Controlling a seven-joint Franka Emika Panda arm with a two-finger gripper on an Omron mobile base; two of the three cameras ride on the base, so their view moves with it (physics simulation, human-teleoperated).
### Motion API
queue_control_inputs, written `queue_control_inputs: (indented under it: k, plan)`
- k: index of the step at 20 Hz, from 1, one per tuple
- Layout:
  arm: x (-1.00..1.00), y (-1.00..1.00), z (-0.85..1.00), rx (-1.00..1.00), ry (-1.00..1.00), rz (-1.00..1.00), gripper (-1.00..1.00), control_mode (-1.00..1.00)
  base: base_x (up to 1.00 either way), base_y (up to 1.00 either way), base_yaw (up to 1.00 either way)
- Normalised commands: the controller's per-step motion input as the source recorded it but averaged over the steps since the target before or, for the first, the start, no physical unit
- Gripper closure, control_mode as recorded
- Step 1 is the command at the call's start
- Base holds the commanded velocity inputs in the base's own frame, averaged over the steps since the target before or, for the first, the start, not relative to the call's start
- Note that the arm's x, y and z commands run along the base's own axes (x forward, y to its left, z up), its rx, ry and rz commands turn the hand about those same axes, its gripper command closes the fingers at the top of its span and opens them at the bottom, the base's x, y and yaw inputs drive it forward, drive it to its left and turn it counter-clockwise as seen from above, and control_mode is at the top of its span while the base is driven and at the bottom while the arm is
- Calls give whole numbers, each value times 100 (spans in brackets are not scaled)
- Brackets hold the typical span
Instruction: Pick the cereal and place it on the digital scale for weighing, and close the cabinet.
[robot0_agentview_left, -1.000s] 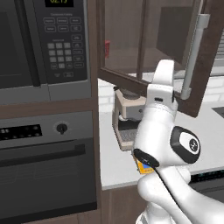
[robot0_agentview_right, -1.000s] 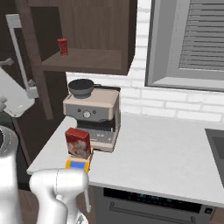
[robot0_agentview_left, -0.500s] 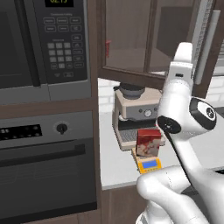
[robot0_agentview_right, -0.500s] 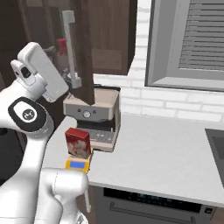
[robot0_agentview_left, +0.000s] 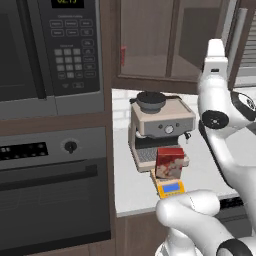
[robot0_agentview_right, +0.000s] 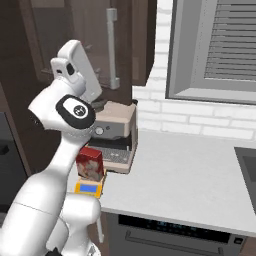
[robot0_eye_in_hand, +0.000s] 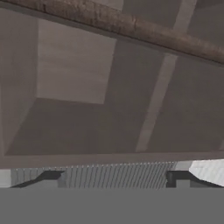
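The cereal (robot0_agentview_left: 170, 162) (robot0_agentview_right: 90, 165), a small red box, stands upright on the orange-yellow digital scale (robot0_agentview_left: 171, 188) (robot0_agentview_right: 88, 188) at the counter's front edge. The cabinet (robot0_agentview_left: 150, 40) (robot0_agentview_right: 90, 35) hangs above, and its glass door still stands partly open, angled out from the front. The door's silver bar handle (robot0_agentview_right: 112, 50) (robot0_agentview_left: 236, 25) stands upright. My hand (robot0_agentview_left: 216, 52) (robot0_agentview_right: 75, 62) is raised close to the door's glass. My gripper (robot0_eye_in_hand: 113, 178) is open, with nothing between its fingertips (robot0_eye_in_hand: 48, 176), and faces the glass pane.
A beige coffee machine (robot0_agentview_left: 160, 125) (robot0_agentview_right: 116, 132) stands right behind the scale. A microwave (robot0_agentview_left: 45, 50) and an oven (robot0_agentview_left: 50, 185) are on the left. A small red item (robot0_agentview_left: 123, 52) sits behind the glass. The grey counter (robot0_agentview_right: 185, 175) runs right under a blinded window (robot0_agentview_right: 220, 50).
The cabinet door has swung from wide open to partly open, and my arm has swept up and across with it. The cereal and the scale have stayed put.
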Motion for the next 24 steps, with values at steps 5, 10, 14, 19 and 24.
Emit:
queue_control_inputs:
  k: [5,10,14,19,24]
  plan:
    - [87,0,0,0,32,10,-100,-100,0,0,0]
    - [79,0,0,0,28,6,-100,-100,0,0,0]
    - [67,0,-3,0,9,4,-100,-100,0,0,0]
    - [60,0,-20,0,0,5,-100,-100,0,0,0]
    - [71,0,-48,0,-3,6,-100,-100,0,0,0]
